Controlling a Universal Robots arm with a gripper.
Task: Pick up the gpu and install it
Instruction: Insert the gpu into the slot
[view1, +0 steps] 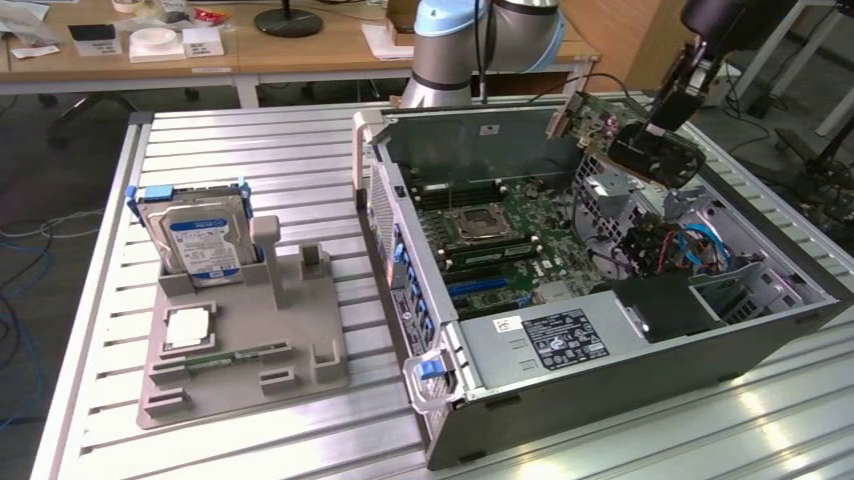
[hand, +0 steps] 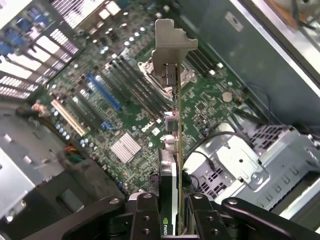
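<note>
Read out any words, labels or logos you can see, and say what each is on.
Nothing reads in full.
gpu: green logo badge with white letters, cut off, not readable.
hard drive label: blue and white, print too small.
Black sticker on the computer case: print too small.

I see the gpu held in the air, tilted over the far corner of the open computer case at the exterior view's right, black face showing. In the wrist view I have it edge-on: a thin green board pinched in the gripper, its silver bracket end farthest out, above the motherboard, not seated in any slot.
</note>
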